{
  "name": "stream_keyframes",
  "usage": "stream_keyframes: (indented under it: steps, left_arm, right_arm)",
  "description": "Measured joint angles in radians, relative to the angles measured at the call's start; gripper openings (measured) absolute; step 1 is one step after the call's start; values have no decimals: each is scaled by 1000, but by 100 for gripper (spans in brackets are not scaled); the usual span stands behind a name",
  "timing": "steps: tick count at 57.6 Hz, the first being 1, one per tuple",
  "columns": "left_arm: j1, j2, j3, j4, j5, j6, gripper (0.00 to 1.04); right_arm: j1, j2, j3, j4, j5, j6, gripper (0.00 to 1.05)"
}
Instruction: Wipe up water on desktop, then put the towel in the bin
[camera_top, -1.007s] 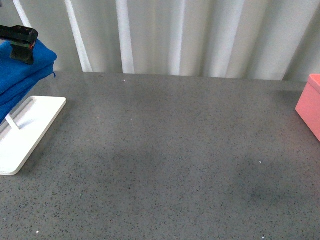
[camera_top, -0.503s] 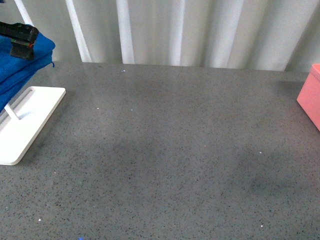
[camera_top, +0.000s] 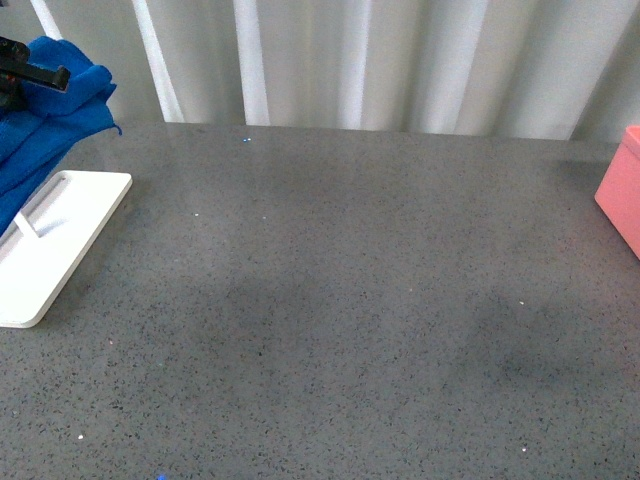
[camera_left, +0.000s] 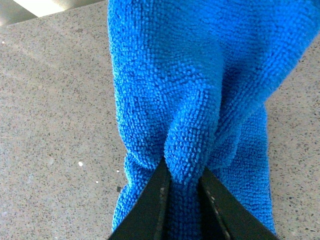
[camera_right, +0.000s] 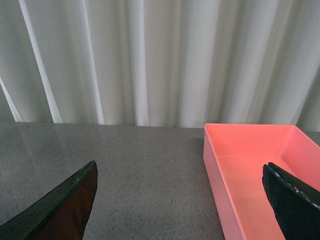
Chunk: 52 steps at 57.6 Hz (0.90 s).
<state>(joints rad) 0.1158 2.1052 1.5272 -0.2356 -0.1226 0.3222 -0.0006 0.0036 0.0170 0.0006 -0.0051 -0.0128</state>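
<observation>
Left gripper (camera_left: 183, 173) pinching towel (camera_left: 200, 75) fold (cloth bunched between fingertips), over desktop (camera_left: 50, 125).

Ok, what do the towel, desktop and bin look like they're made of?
Towel: soft terry or microfibre cloth, matte; tiny loops show and it bunches in folds. Desktop: stone or a stone-look composite, dark grey with fine speckles and a faint sheen. Bin: probably plastic; smooth, even salmon-pink walls with a slight gloss.

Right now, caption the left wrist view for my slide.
Left gripper, jaws pinched on a fold of the blue towel, held over the speckled grey desktop.
</observation>
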Motion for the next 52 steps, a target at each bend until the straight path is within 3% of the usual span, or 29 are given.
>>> stream_keyframes:
  steps: [4, 19, 38, 52]
  left_arm:
    - [-2, -2, 0, -4, 2, 3, 4]
    - [2, -34, 13, -27, 16, 14, 4]
    - [13, -208, 113, -127, 148, -42, 4]
    - [-105, -356, 167, -103, 295, -171, 4]
  right_arm:
    - [0, 0, 0, 0, 0, 0, 98]
    - [0, 0, 0, 0, 0, 0, 98]
    - [0, 0, 0, 0, 0, 0, 98]
    - [0, 0, 0, 0, 0, 0, 98]
